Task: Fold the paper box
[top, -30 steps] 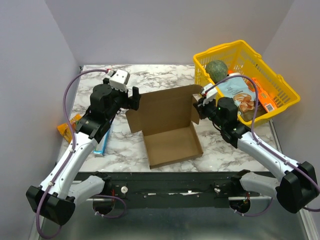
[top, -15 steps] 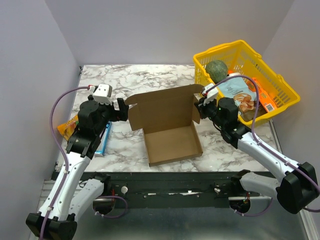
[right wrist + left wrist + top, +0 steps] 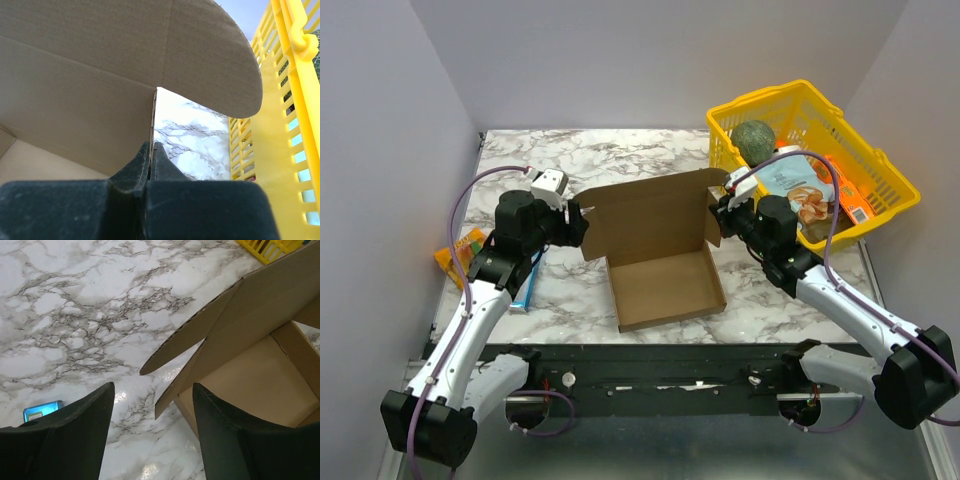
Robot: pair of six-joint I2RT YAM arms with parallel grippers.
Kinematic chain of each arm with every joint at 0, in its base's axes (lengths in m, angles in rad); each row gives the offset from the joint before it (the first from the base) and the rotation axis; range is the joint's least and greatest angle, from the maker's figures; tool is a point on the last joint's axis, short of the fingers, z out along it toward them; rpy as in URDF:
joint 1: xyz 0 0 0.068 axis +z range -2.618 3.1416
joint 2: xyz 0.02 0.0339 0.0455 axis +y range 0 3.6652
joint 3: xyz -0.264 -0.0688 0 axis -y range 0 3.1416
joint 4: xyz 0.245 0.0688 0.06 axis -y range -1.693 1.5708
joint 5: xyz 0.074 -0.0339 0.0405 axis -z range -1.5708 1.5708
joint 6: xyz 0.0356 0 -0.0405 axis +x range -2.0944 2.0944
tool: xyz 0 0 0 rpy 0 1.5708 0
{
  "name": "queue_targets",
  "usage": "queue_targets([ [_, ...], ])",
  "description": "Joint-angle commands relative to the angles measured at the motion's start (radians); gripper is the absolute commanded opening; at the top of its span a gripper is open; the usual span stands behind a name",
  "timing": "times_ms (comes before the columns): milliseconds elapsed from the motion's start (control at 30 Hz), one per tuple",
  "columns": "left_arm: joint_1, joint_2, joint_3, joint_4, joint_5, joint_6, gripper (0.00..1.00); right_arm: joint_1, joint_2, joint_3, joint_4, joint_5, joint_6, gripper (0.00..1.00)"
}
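The cardboard box [image 3: 660, 250] is apparently steadied by one flap pinched in the right pincer [image 3: 151, 149], the left pincer [image 3: 152, 390] being spread wide before the opposite flap.

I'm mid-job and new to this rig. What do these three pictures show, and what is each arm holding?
Two robot arms work at a white marble table. The wide picture looks down from above; the other two come from a camera on each wrist. A plain brown cardboard box lies half-folded in the middle, with a yellow plastic basket holding packets at the far right. The right arm has its jaws shut on the box's right flap edge. The left arm has its jaws open beside the left flap, holding nothing.
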Motion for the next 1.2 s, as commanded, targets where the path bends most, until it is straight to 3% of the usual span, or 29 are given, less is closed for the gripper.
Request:
queue_targets([
  [0, 0.002, 0.036, -0.013, 0.023, 0.097, 0.005, 0.51, -0.006, -0.002, -0.013, 0.008, 0.032, -0.01, 0.01],
  [67, 0.002, 0.051, -0.016, 0.02, 0.13, -0.004, 0.34, -0.006, 0.004, -0.008, 0.006, 0.027, -0.021, 0.01],
  [133, -0.003, 0.053, -0.03, 0.022, 0.13, -0.021, 0.24, -0.005, 0.011, -0.001, -0.003, 0.03, -0.021, 0.01],
  [167, -0.004, 0.05, -0.038, 0.035, 0.13, -0.03, 0.13, -0.006, 0.013, -0.001, -0.005, 0.029, -0.01, 0.01],
  [267, -0.01, 0.048, -0.059, 0.072, 0.124, -0.079, 0.04, -0.005, 0.01, -0.008, 0.0, 0.024, 0.027, 0.01],
  [567, -0.16, 0.137, 0.016, 0.155, -0.057, -0.134, 0.01, 0.073, -0.055, -0.076, 0.126, 0.212, 0.162, 0.01],
  [867, -0.237, 0.212, 0.132, 0.229, -0.177, -0.116, 0.01, 0.178, 0.025, -0.001, 0.182, 0.458, 0.203, 0.01],
  [1167, -0.335, 0.229, 0.004, 0.374, -0.275, -0.154, 0.0, 0.211, 0.062, -0.05, 0.281, 0.607, 0.306, 0.01],
])
